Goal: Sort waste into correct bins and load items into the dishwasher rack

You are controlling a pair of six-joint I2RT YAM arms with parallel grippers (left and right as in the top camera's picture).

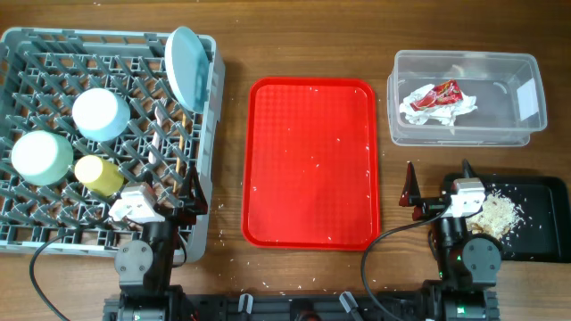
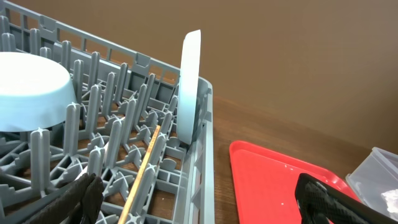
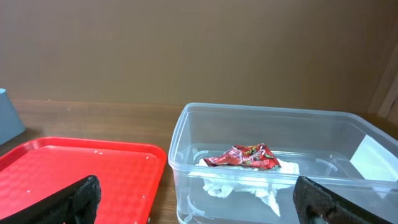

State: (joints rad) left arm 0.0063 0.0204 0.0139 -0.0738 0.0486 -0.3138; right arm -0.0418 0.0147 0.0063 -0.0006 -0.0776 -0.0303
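The grey dishwasher rack [image 1: 211, 134] at the left holds an upright light blue plate [image 1: 186, 64], a light blue bowl [image 1: 100, 113], a pale green bowl [image 1: 40, 157], a yellow cup [image 1: 98, 175] and a wooden chopstick [image 2: 142, 174]. In the clear tub [image 1: 397, 98] at the back right lie the red wrapper [image 3: 245, 157] and white paper. Rice scraps [image 1: 495, 214] sit on the black tray [image 1: 544, 192]. My left gripper [image 2: 199, 202] hangs open over the rack's near right corner, holding nothing. My right gripper [image 3: 199, 199] stands open in front of the tub, also holding nothing.
A red serving tray [image 1: 310, 160] with scattered crumbs lies in the middle between rack and tub. Crumbs also dot the wooden table near its front edge. Both arm bases stand at the front edge.
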